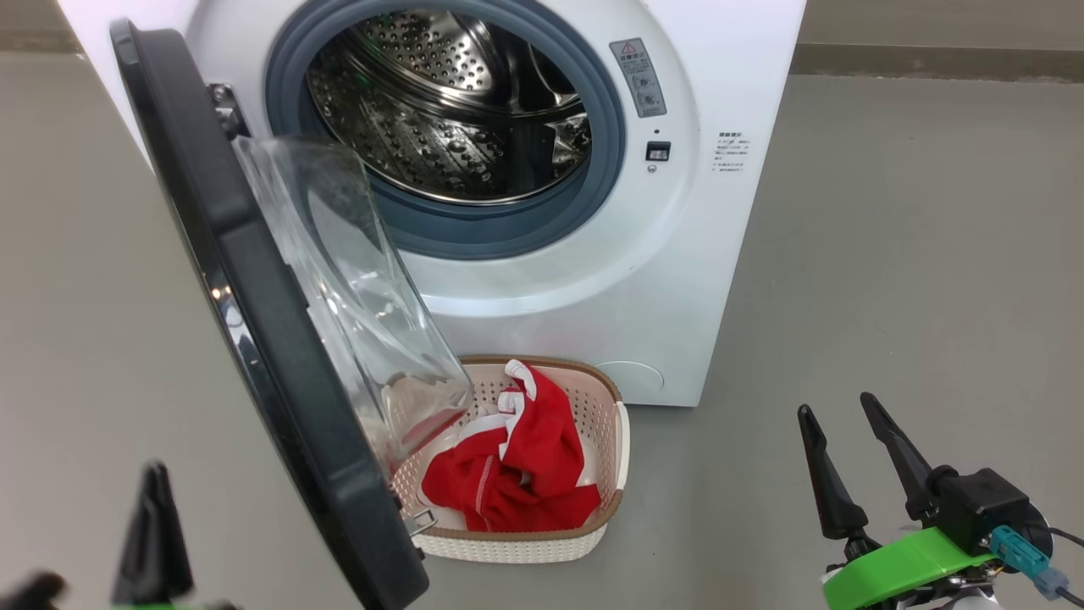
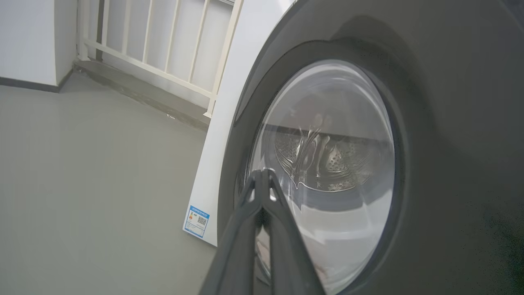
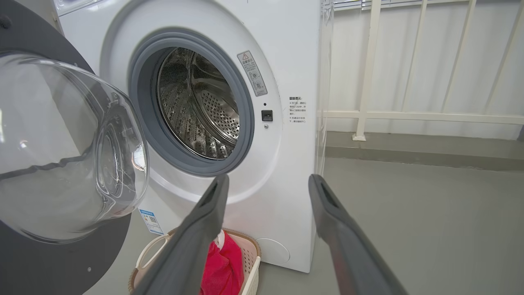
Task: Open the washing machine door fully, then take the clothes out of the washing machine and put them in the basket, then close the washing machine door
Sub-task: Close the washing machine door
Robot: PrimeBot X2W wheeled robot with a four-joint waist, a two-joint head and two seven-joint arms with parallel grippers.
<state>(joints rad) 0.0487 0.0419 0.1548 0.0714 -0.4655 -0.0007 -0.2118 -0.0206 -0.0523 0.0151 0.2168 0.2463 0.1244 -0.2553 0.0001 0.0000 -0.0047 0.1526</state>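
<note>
The washing machine [image 1: 720, 254] stands with its steel drum [image 1: 457, 110] exposed, and no clothes show inside it. The washing machine door [image 1: 254, 322] hangs open at the left, its glass bowl [image 1: 356, 296] reaching over the basket [image 1: 614, 440]. Red clothes [image 1: 525, 474] with white trim lie in that basket, on the floor in front of the machine. My left gripper [image 1: 155, 474] is shut and empty, low on the outer side of the door. In the left wrist view, the left gripper [image 2: 262, 174] points at the door [image 2: 450, 123]. My right gripper [image 1: 836, 405] is open and empty, right of the basket.
Grey floor [image 1: 915, 296] lies open to the right of the machine. A white railing [image 3: 368, 82] on a low ledge runs behind it. In the right wrist view, the right gripper [image 3: 268, 180] faces the machine [image 3: 294, 61], above the basket [image 3: 245, 241] and clothes [image 3: 223, 266].
</note>
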